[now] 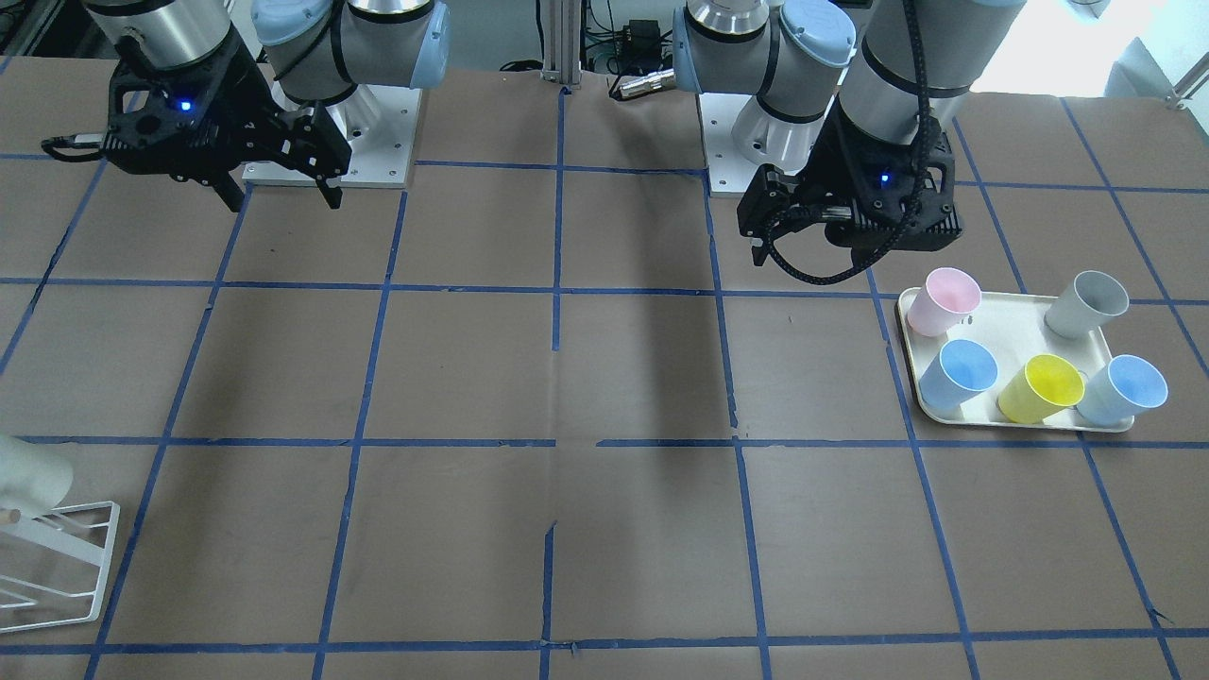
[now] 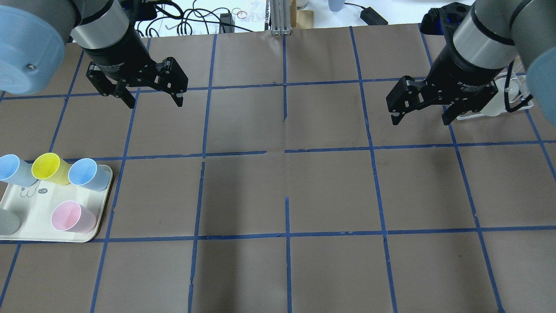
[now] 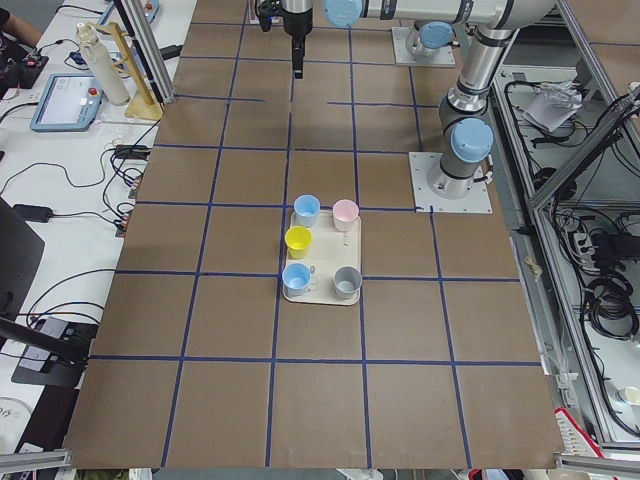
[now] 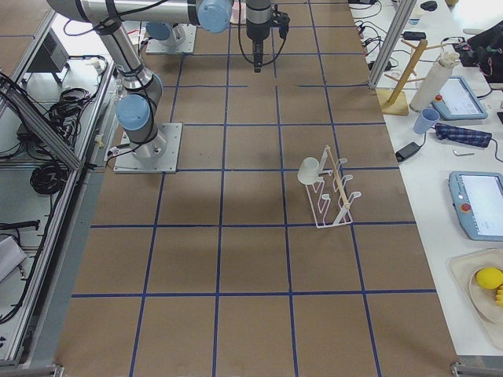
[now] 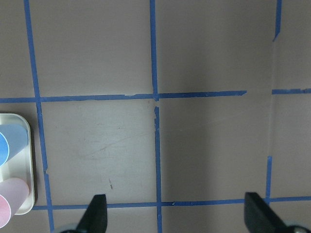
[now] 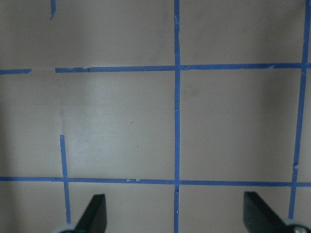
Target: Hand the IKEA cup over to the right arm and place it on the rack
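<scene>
Overhead exterior view shows both arms held above the brown table [image 2: 330, 195], well apart from each other; the left gripper [image 2: 155, 103] has its two fingers spread wide with nothing between them; the right gripper [image 2: 419, 121], at the end of the right arm [image 2: 482, 39], is likewise spread wide and empty; both wrist views agree, showing only bare table and blue tape lines between the black fingertips.

The cream cup [image 4: 309, 170] is on the rack [image 4: 336, 196]; it sits tilted on the side of the rack that faces the robot, off the table surface; the rack stands on the robot's right part of the table, near the right gripper but not touching it; in the front-facing view the cup shows only partly at the picture's edge.

On the robot's left part of the table lies a cream tray [image 1: 1015, 331]; five cups stand on it, mouths up: a pink cup [image 1: 945, 300], a grey cup [image 1: 1088, 304], a blue cup [image 1: 959, 375], a yellow cup [image 1: 1041, 389] and a second blue cup [image 1: 1124, 389]; the left gripper hangs near the tray, clear of the cups.
</scene>
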Motion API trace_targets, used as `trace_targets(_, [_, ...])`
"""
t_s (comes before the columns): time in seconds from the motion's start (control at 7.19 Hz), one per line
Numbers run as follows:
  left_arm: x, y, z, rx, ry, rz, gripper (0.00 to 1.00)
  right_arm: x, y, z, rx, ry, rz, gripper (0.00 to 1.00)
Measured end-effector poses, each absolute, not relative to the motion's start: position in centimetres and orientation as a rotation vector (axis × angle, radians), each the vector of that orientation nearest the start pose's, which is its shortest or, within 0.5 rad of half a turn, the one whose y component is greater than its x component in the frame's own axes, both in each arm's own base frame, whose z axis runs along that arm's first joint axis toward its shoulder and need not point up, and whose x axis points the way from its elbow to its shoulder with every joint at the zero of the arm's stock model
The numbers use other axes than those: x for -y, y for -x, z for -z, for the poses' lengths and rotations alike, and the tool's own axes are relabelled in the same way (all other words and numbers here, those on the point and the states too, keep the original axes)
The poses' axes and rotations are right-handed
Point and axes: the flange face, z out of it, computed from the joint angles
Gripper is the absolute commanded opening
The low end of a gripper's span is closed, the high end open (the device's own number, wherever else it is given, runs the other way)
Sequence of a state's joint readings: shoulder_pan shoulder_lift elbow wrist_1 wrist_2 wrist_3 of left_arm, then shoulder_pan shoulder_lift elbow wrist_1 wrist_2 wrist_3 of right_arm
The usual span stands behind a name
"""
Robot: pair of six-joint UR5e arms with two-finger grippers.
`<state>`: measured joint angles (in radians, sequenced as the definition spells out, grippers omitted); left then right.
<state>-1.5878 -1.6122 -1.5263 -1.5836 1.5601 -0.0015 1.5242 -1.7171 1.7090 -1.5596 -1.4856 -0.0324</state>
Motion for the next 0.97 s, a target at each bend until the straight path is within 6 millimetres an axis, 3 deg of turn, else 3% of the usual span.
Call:
trace_targets(0.28, [50.62, 14.29, -48.77, -3.152, -0.024, -0.015, 1.00, 42.07, -13.06, -49.04, -3.097, -0.024, -0.004, 1.00])
trace_targets(0.97, [50.54, 14.37, -48.73, -3.152, -0.026, -0.016, 1.00, 42.03, -12.61, -49.13, -3.124, -0.024, -0.002, 1.00])
